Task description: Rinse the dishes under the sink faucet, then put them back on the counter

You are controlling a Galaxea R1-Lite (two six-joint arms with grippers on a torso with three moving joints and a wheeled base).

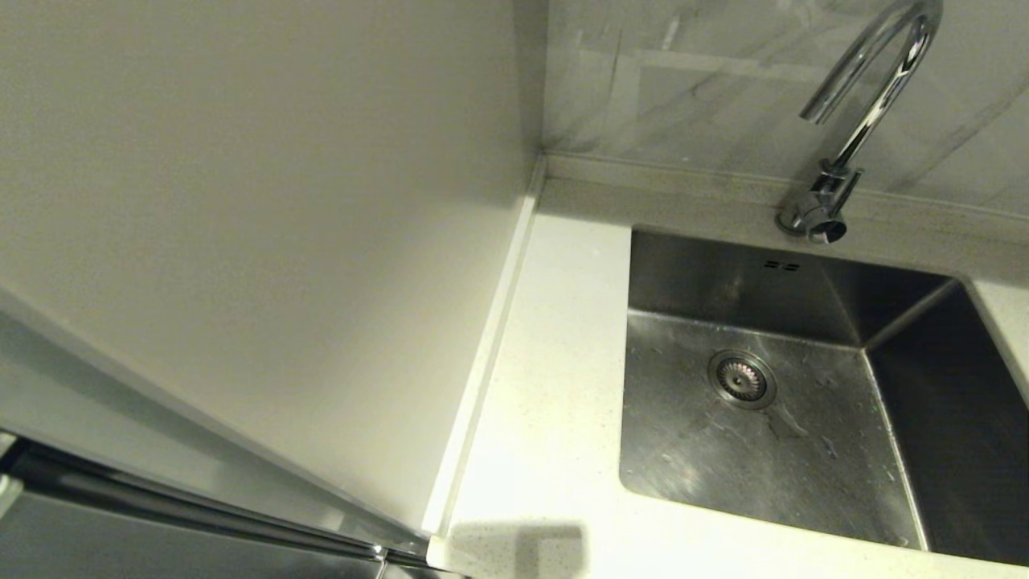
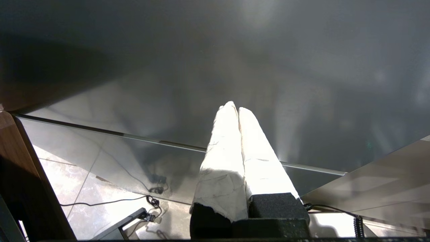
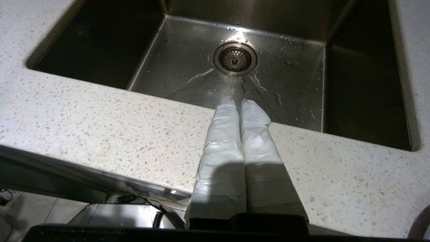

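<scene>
Head view looks down on the sink (image 1: 804,450), a brushed steel basin set into the counter (image 1: 547,386), with its round drain strainer (image 1: 741,379) near the middle of the floor and two small overflow slots (image 1: 781,264) on the back wall. Water drops and thin wet streaks lie on the basin floor around the strainer (they show most plainly in the right wrist view). No plate or bowl can be seen in any view. The faucet (image 1: 864,121) stands on the raised back edge behind the basin, its gooseneck arching over toward the robot's left, the spout end hanging above the back part of the sink.

Speckled white worktop runs along the basin's left and near sides. To the left of it a plain cream wall panel (image 1: 241,201) rises from the counter's edge, and grey-veined tile (image 1: 707,88) covers the wall behind the tap.

Neither arm appears from the head camera. The right gripper (image 3: 240,102) hovers over the near strip of counter (image 3: 100,127), its tips just past the rim and pointing at the strainer (image 3: 235,59); its white-wrapped fingers (image 3: 221,141) are pressed together with nothing between them. The left gripper (image 2: 235,107) is off beside a dark glossy panel (image 2: 235,50) with tiled floor (image 2: 100,174) below, its wrapped fingers (image 2: 221,151) likewise closed and empty.
</scene>
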